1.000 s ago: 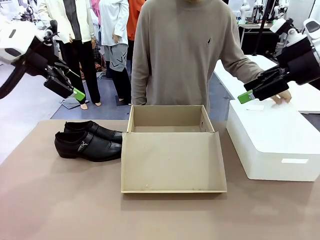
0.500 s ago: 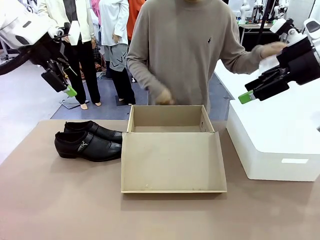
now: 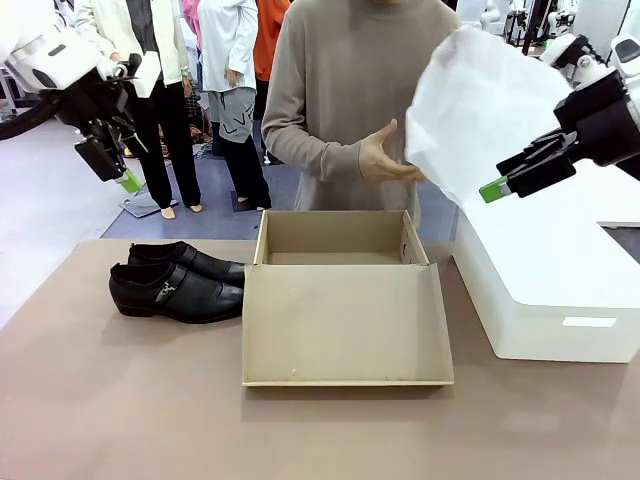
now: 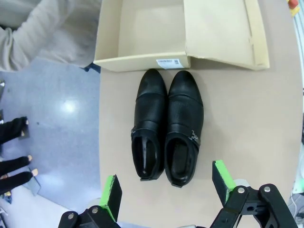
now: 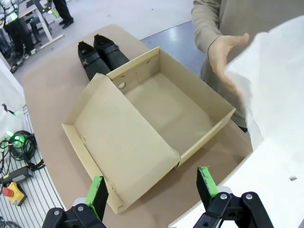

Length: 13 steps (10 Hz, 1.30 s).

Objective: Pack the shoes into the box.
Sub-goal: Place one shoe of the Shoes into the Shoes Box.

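Black shoes [image 3: 175, 280] sit paired on the table [image 3: 100, 400], left of the open, empty box [image 3: 335, 235]. Left tool [image 4: 167, 185] hangs above them, right tool [image 5: 152, 187] at the right, both spread apart, while a person [image 3: 350, 100] holds white paper [image 3: 480, 90], likely lining.

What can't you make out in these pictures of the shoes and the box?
- Front view: the far shoe is mostly hidden behind the near shoe.
- Front view: the hand holding up the white paper is behind the sheet.
- Left wrist view: the label on the box is too small to read.
- Right wrist view: the white paper runs off the picture's edge.
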Motion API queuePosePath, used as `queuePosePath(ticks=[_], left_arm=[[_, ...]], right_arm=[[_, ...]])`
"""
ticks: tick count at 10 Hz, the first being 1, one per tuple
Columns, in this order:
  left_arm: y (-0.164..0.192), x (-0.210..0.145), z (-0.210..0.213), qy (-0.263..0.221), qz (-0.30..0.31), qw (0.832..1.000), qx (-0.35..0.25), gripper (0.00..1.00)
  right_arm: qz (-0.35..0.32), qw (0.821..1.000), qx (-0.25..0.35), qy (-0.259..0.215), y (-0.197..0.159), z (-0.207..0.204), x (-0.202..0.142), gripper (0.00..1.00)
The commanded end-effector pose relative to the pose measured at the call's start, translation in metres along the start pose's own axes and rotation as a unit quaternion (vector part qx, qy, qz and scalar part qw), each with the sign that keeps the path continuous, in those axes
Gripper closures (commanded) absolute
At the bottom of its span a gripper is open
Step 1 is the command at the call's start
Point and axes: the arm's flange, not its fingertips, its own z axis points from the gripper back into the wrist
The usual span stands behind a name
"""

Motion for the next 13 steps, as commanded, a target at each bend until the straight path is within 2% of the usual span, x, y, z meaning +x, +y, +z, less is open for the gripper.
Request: queuePosePath(ticks=[1, 4, 8, 9, 10, 13], left_arm=[[0.013, -0.004, -0.003, 0.005, -0.019, 1.0, -0.016, 0.0], [0.026, -0.012, -0.015, 0.012, -0.045, 0.999, -0.019, 0.0], [0.05, -0.017, -0.037, 0.053, -0.021, 0.997, -0.043, 0.0], [0.054, -0.019, -0.042, 0.053, -0.024, 0.997, -0.054, 0.0], [0.041, -0.019, -0.041, 0.034, -0.024, 0.999, -0.032, 0.0], [0.041, -0.019, -0.041, 0.034, -0.024, 0.999, -0.032, 0.0]], right_arm=[[-0.001, 1.0, 0.003, 0.0, -0.001, 0.0, -0.001, 0.0], [-0.001, 1.0, 0.003, 0.0, -0.001, 0.0, -0.001, 0.0], [-0.001, 1.0, 0.003, 0.0, -0.001, 0.0, -0.001, 0.0], [-0.001, 1.0, 0.003, 0.0, -0.001, 0.0, -0.001, 0.0], [-0.001, 1.0, 0.003, 0.0, -0.001, 0.0, -0.001, 0.0], [-0.001, 1.0, 0.003, 0.0, -0.001, 0.0, -0.001, 0.0]])
